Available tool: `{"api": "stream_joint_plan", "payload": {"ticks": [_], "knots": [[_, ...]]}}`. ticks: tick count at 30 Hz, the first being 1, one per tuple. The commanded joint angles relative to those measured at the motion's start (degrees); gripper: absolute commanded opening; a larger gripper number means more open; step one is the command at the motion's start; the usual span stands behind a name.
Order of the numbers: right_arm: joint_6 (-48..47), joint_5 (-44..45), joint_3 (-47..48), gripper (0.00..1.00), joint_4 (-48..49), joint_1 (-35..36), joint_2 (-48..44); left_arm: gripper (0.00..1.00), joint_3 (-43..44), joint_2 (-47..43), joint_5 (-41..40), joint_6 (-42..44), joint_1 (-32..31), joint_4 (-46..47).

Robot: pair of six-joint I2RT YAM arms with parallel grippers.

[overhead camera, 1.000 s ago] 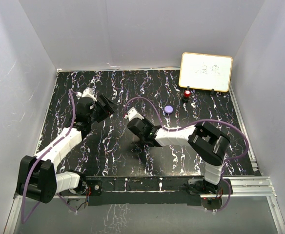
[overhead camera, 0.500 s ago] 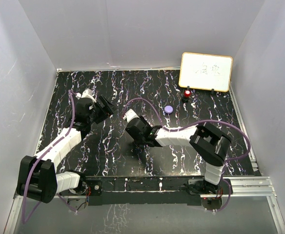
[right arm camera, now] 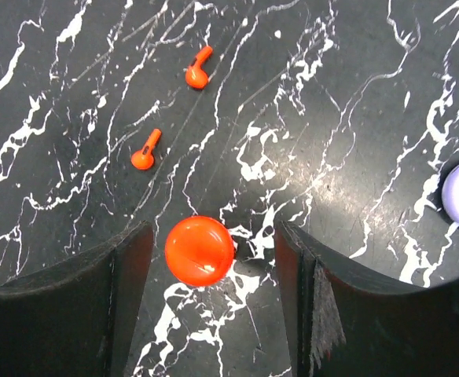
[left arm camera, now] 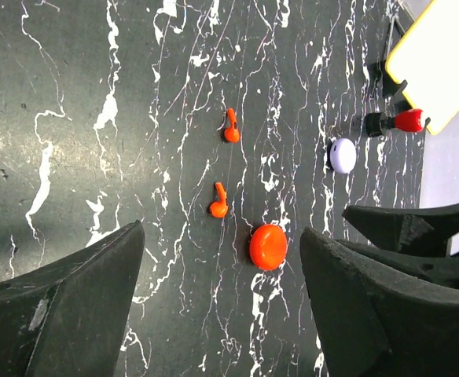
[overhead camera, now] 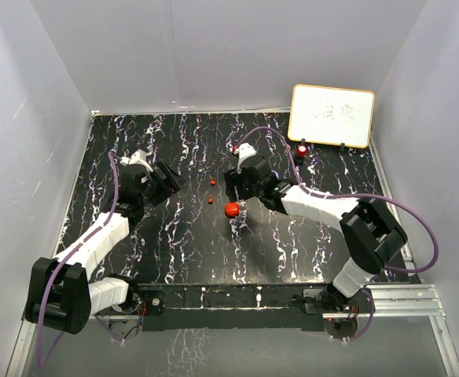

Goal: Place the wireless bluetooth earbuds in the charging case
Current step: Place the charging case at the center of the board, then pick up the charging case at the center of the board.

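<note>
Whiteboard (overhead camera: 332, 115), propped at the table's 1 o'clock corner in the top view: faint grey handwriting across the middle of its white face, a short row of two or three characters. The strokes are too pale and small to read. The left wrist view catches only a corner of the board, and no writing shows on that part.

Red earbuds (right arm camera: 145, 151), (right arm camera: 199, 68), right wrist view: each has a small dark spot on its stem. Cannot tell if it is print.

No legible text, brand or number elsewhere.
</note>
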Motion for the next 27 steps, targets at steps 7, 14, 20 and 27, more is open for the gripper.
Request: {"api": "stream_joint_plan", "payload": {"ticks": [7,14,20,27], "knots": [[9.0,-22.0,-4.4,0.63,6.5,-7.0,1.5,0.79,-1.8,-1.5,6.9,0.9,0.3,5.8],[11.3,-26.6,-4.8,0.63,9.4,-7.2,5.7,0.79,-3.1,-1.7,8.1,0.9,0.3,6.3],[12.7,-28.1,-6.1,0.63,11.4,-7.2,6.5,0.79,-4.0,-2.0,7.9,0.9,0.4,6.0],[13.5,-29.9,-8.1,0.63,12.1,-7.1,4.8,0.79,-4.3,-1.6,8.0,0.8,0.4,6.5]]}}
